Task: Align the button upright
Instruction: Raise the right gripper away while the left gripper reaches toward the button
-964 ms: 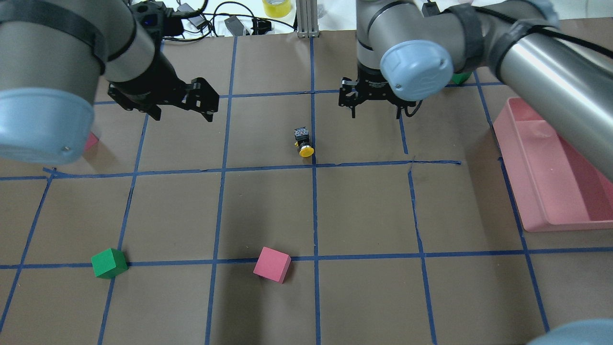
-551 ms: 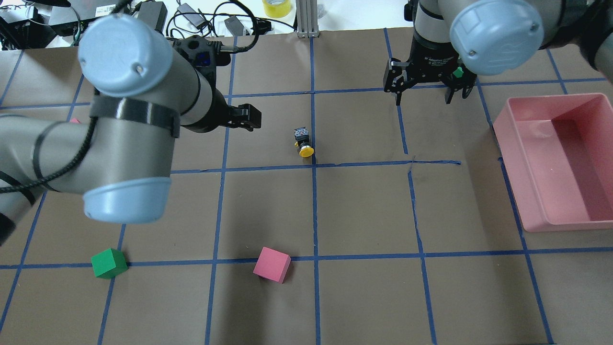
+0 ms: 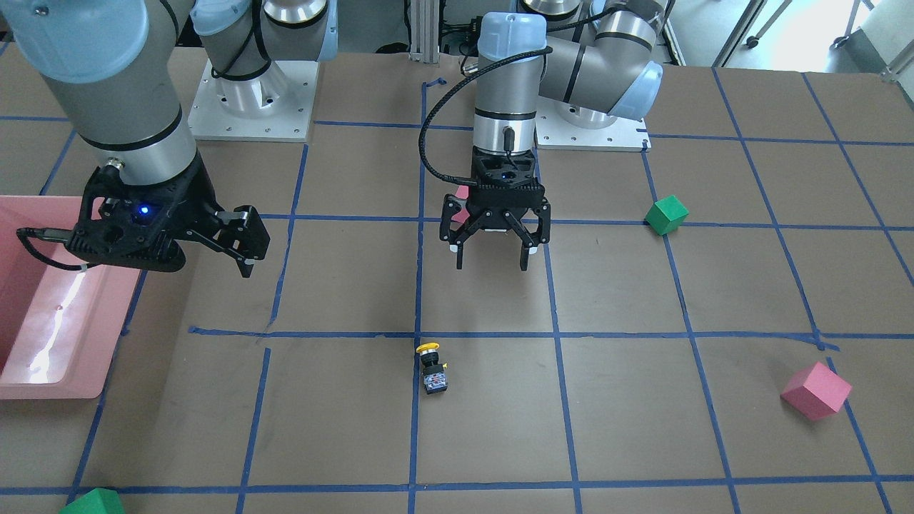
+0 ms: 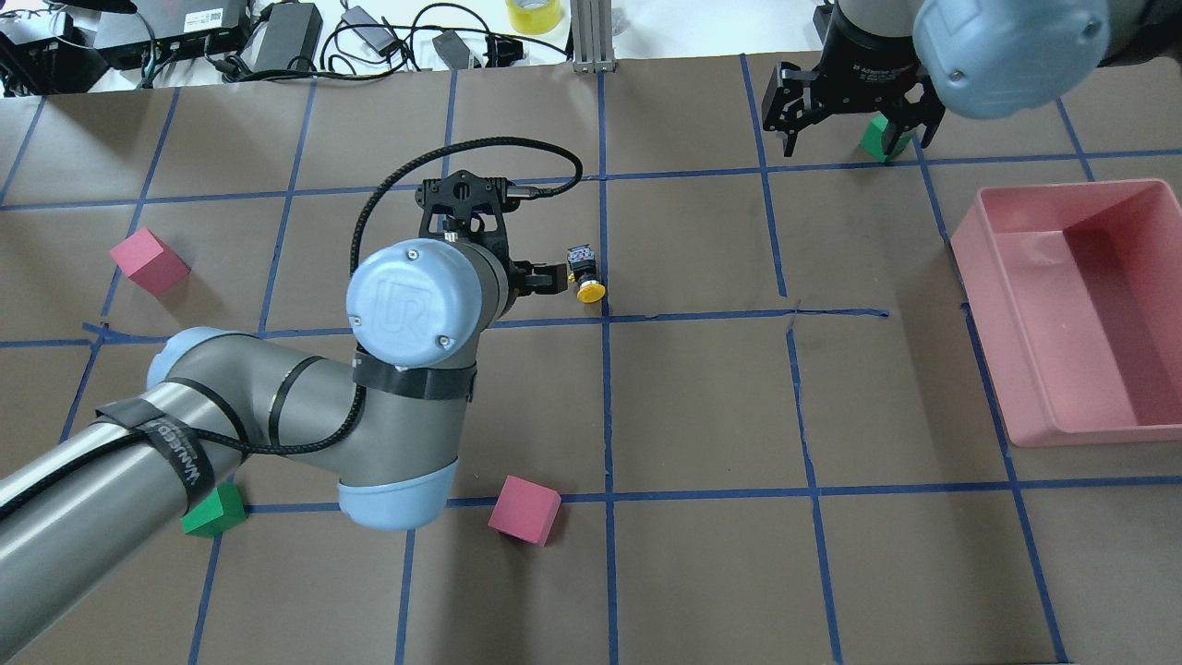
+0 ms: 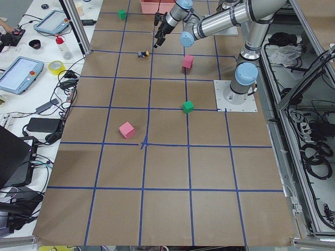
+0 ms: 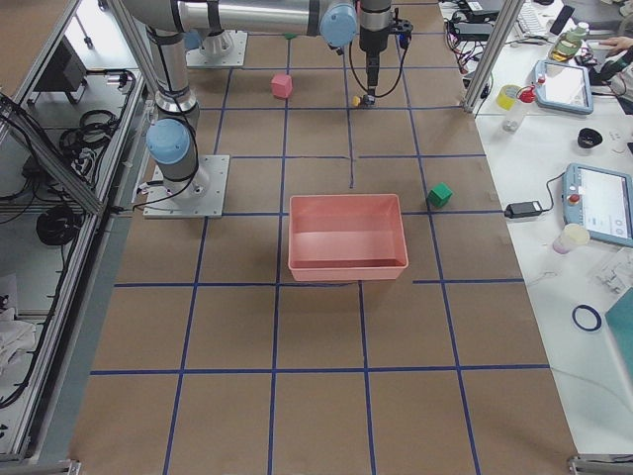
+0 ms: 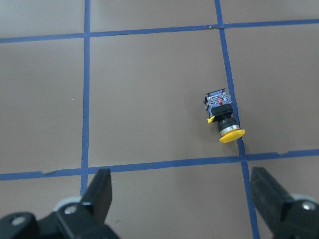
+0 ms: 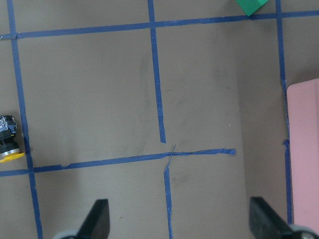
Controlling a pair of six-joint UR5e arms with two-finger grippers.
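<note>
On the table (image 4: 702,406), just beside a crossing of blue tape (image 4: 605,319), the button (image 4: 584,274) is lying on its side, not upright. Its long axis is running roughly toward and away from the robot. The yellow cap (image 4: 591,293) is pointing at the robot's side and the grey contact block (image 4: 580,253) is pointing away. It is sitting slightly skewed off the tape line.

Left gripper (image 3: 491,263) is hanging over the neighbouring square, jaws spread wide and holding nothing. Through its wrist camera the button (image 7: 224,115) is showing ahead of the fingers (image 7: 99,189) and off to the right of their midline, not between them. The line from one finger to the other is running across the button's length. My reading: a closing from this wrist angle would be taking the black body from its sides. How high the jaws are hanging over the table cannot be told exactly.

Right gripper (image 4: 854,143) is sitting well apart, near a green cube (image 4: 877,143) and the pink bin (image 4: 993,351), jaws likewise spread and empty.

Judgement: the left arm is the nearer one. The coming move is turning on that sideways offset. The jaws are needing to straddle the body before descending, then tip the cap end up.
</note>
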